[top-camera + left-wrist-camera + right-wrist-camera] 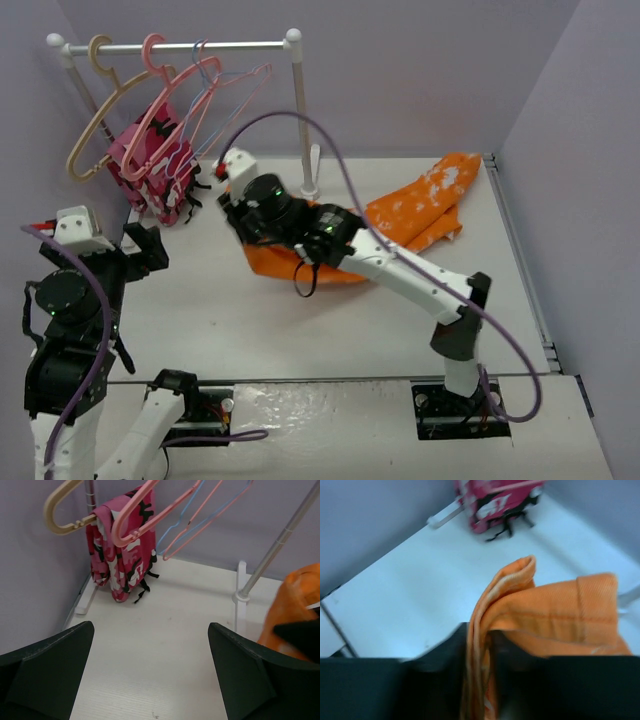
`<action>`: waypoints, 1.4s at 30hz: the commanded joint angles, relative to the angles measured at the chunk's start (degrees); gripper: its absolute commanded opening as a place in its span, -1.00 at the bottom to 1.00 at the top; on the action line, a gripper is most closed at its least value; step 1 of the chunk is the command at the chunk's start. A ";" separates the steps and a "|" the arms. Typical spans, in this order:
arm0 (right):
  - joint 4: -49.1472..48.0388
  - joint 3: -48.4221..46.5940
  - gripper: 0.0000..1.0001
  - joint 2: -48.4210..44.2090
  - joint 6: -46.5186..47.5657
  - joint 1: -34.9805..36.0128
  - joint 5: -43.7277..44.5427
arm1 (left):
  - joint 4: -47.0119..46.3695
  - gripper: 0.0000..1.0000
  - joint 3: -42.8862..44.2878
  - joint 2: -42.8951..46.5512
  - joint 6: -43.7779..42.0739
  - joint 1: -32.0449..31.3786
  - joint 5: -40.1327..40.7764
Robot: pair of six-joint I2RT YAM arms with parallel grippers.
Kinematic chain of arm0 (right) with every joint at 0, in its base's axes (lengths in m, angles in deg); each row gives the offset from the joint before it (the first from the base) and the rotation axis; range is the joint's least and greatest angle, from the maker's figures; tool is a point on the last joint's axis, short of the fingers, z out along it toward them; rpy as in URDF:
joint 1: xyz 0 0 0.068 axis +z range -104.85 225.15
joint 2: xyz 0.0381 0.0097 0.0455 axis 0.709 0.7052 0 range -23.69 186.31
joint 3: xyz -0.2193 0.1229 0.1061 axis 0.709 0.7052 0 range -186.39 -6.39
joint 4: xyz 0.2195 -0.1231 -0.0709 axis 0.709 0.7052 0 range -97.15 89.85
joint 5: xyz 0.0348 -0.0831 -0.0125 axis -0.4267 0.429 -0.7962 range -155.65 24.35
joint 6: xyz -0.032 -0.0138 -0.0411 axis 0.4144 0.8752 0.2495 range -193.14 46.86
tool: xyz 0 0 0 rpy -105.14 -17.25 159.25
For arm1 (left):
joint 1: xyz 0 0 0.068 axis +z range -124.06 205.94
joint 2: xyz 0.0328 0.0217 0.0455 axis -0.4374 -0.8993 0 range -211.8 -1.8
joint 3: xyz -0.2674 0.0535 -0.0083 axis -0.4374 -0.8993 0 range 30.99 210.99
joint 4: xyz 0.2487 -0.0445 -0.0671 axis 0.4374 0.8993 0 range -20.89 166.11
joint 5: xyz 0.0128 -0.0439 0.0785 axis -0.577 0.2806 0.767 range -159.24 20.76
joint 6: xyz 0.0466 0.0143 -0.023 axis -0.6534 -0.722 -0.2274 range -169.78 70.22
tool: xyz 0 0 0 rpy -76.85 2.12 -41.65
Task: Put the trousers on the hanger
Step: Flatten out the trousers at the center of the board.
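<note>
Trousers (420,215): orange cloth with white blotches, one end held up off worktop (250,320), the rest trailing to the back right of it. Right claw (479,645) pinches a folded orange edge. Left claw (150,630), left of post, gapes wide, empty.

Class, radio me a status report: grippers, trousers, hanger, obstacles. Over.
Right gripper shut on trousers. Left gripper open, empty. Hanger on rail. Rack post beside trousers.
</note>
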 commanded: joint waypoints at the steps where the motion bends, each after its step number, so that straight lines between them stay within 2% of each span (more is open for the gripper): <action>1: -1.97 -3.46 0.03 6.80 -4.24 2.99 -7.42 | 2.46 0.94 1.99 2.09 -0.97 -0.15 7.70; 3: -1.85 -2.30 0.36 6.38 -3.98 2.91 -7.01 | 3.01 0.94 1.30 2.99 -1.12 -0.11 7.87; 5: -1.78 0.40 0.60 4.25 -2.31 2.73 -2.51 | 2.95 0.94 -0.22 3.45 -0.84 -0.19 5.98; 7: -1.75 4.96 0.74 0.67 -1.68 0.83 2.42 | 1.98 0.94 -2.81 3.59 -0.25 -0.21 2.72; 10: -1.75 12.58 0.75 -3.99 -5.20 -7.09 5.58 | -0.47 0.94 -7.57 3.15 2.39 -0.28 -2.80; 15: -1.83 31.71 0.73 -13.25 -14.91 -27.74 7.27 | -5.82 0.94 -16.23 -0.47 9.88 -0.27 -10.32; 20: -4.72 42.63 0.73 -16.40 -21.56 -51.21 1.28 | -16.78 0.94 -25.44 -5.93 18.51 -1.35 -17.35; 25: -12.16 47.54 0.69 -14.05 -24.88 -64.66 -8.90 | -24.39 0.94 -32.78 -12.79 21.93 -5.06 -14.61; 27: -13.48 47.41 0.68 -12.63 -25.13 -67.39 -11.59 | -25.68 0.94 -34.27 -15.43 22.42 -6.51 -13.46; 29: -14.85 45.11 0.68 -10.60 -24.49 -68.82 -10.68 | -28.08 0.94 -35.94 -17.90 23.56 -8.13 -12.69; 33: -17.14 39.07 0.69 -5.80 -23.56 -69.50 -7.30 | -29.89 0.94 -37.80 -19.53 24.78 -8.89 -11.26; 42: -24.01 28.70 0.73 7.84 -23.76 -70.66 -9.54 | -32.36 0.94 -40.91 -21.74 26.48 -8.92 -6.40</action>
